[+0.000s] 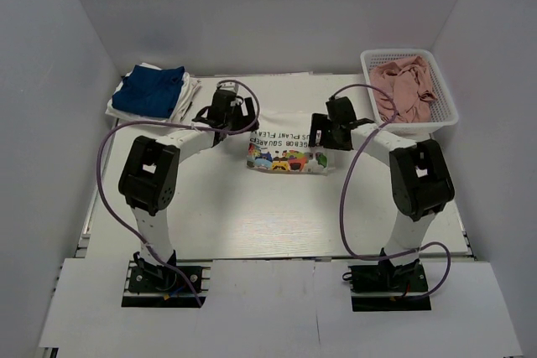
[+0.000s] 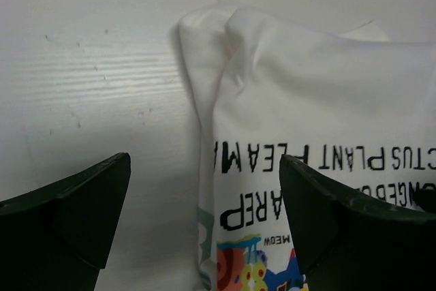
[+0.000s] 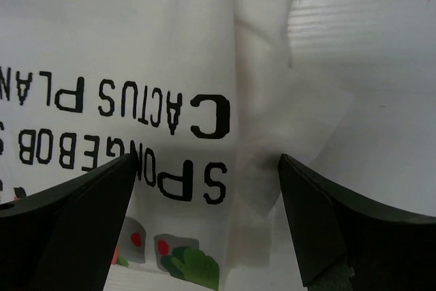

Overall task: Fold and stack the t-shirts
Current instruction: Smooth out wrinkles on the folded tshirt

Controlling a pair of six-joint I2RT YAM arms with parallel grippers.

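A folded white t-shirt (image 1: 287,147) with a colourful print and dark lettering lies at the table's middle back. My left gripper (image 1: 237,115) is open above its left edge; in the left wrist view the shirt (image 2: 320,93) lies between and beyond my open fingers (image 2: 75,216). My right gripper (image 1: 325,130) is open above its right edge; in the right wrist view the shirt (image 3: 136,52) lies under the open fingers (image 3: 340,223). A royal-blue shirt (image 1: 151,90) lies folded on a white one (image 1: 190,92) at the back left.
A white basket (image 1: 436,90) at the back right holds pink cloth (image 1: 404,85). White walls close in the table on three sides. Purple cables loop from both arms.
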